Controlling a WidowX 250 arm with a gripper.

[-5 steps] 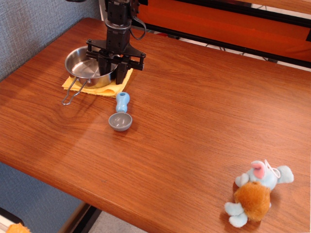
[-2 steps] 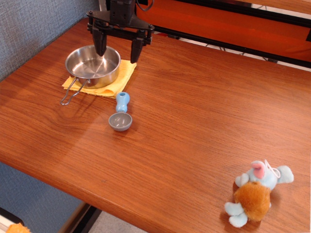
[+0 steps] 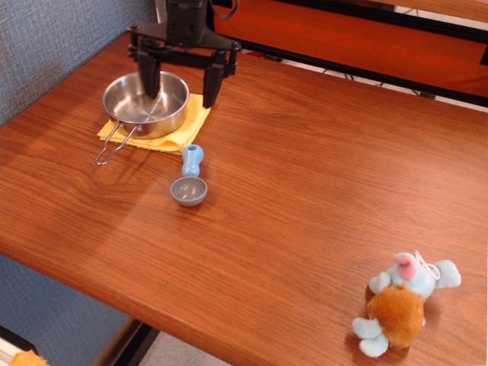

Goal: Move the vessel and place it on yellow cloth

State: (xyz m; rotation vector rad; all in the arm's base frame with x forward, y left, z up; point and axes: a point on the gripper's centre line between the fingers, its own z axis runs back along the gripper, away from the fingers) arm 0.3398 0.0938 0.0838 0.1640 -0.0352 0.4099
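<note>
Your nearest clutter is the blue scoop (image 3: 189, 179), lying on the table (image 3: 305, 175) just in front of the yellow cloth (image 3: 188, 123), its handle aimed back at the cloth. A plush toy (image 3: 402, 302) sits well apart at the near right corner. The vessel (image 3: 146, 103) rests on the cloth near the far left corner, its wire handle running toward the near left and overhanging onto bare wood. Your claw (image 3: 181, 78) hangs above the pan's right rim, its 2 fingers spread wide, gripping nothing; it looks clear of the metal, though depth is hard to judge. Open wood lies right of it.
</note>
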